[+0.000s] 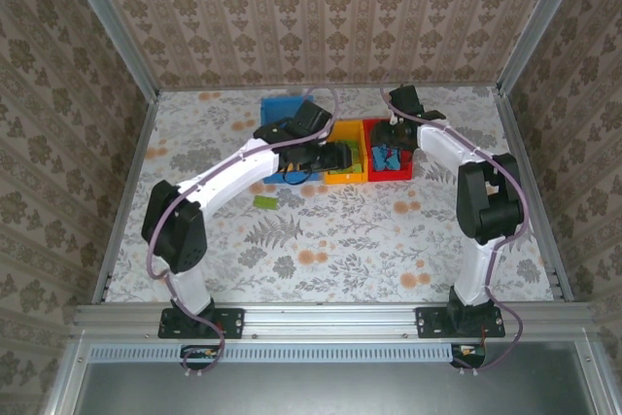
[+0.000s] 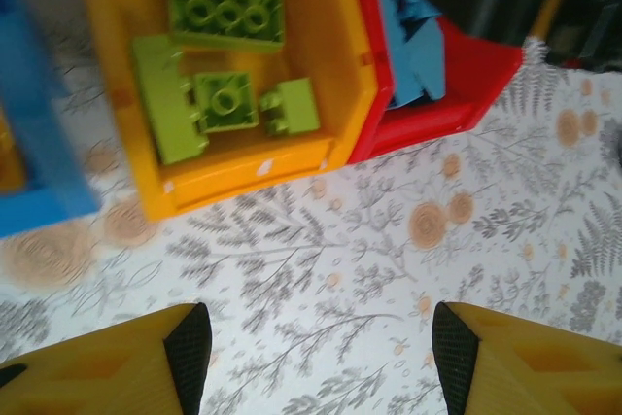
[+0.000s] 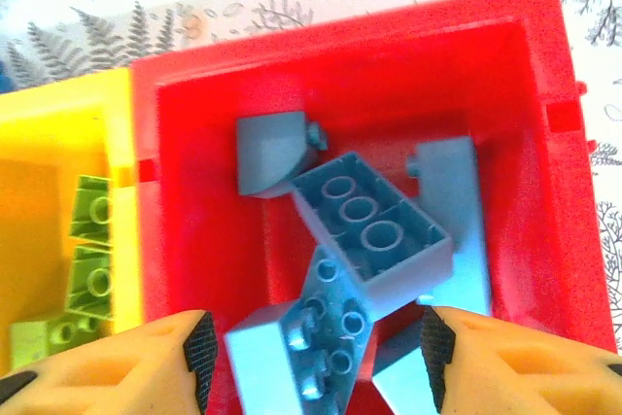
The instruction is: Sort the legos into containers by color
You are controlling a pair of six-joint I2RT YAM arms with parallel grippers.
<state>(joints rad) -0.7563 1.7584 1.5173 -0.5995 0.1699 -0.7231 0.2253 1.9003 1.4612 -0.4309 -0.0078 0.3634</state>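
the left claw (image 2: 316,357) hangs wide open over bare patterned table (image 2: 369,269), nothing between its yellow fingers (image 2: 190,357). ahead of its tips and a little to the left in the wrist view stands the yellow bin (image 2: 243,177), holding several light green bricks (image 2: 224,99), some stud-up and some on their sides. touching that bin on the side further from the claw's left finger is the red bin (image 2: 466,94), with blue bricks showing over its rim; on the opposite side, at the edge of the view, is a corner of the blue bin (image 2: 39,143). the right claw (image 3: 318,357) sits directly above the red bin (image 3: 340,55), jaws apart and gripping nothing. under and just ahead of its tips lies a loose heap of blue bricks (image 3: 374,230), tilted and leaning on one another, one stud-side brick lying between the two pads with a sliver of red showing beside the left pad. off to that claw's left the yellow bin (image 3: 58,143) adjoins the red one. from above, one green brick (image 1: 263,201) lies on the table behind the left claw (image 1: 340,157), near that arm's forearm, well apart from the right claw (image 1: 394,133).
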